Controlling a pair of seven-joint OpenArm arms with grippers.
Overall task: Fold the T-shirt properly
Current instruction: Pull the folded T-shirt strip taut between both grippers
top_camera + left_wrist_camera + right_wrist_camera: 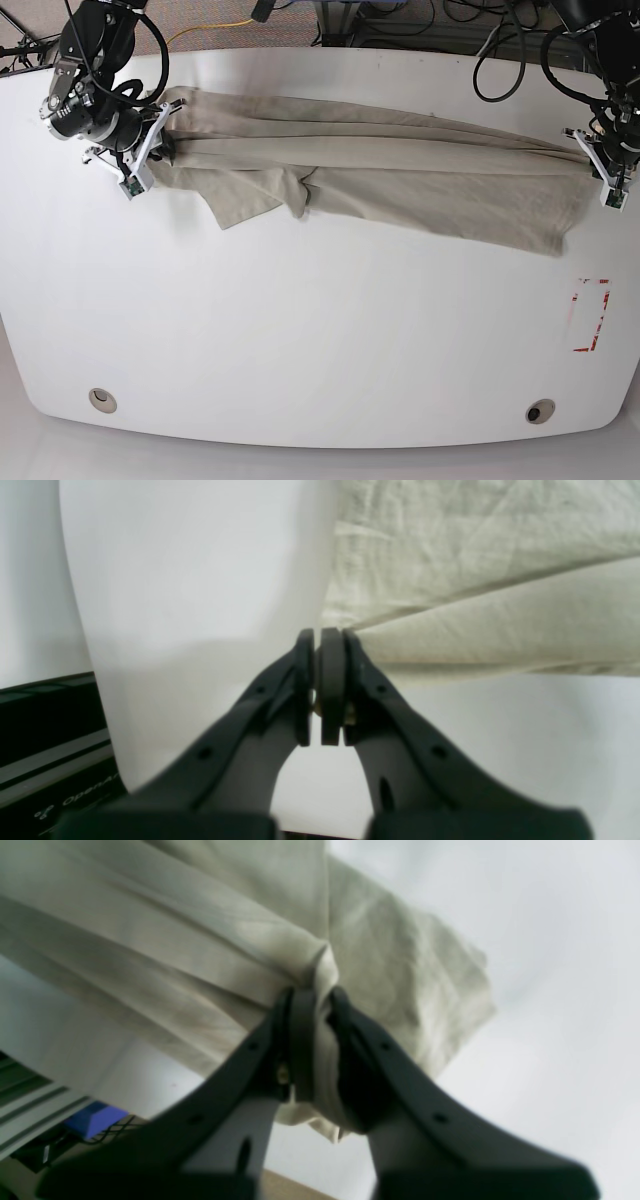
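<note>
From my seat the T-shirt (400, 170) looks like soft matt cotton, khaki-beige, wrinkly all over with a faint woven texture up close in the left wrist view. My table (300, 330) is a smooth white top with a slight sheen, like laminate, and there's a strip of bare wood at its edge in the right wrist view. Both the left gripper (325, 690) and right gripper (320, 1045) look like matt dark-grey plastic, with duller rubbery-looking pads (332, 680) and a tiny brassy bit of metal (283, 1073) near the pad.
</note>
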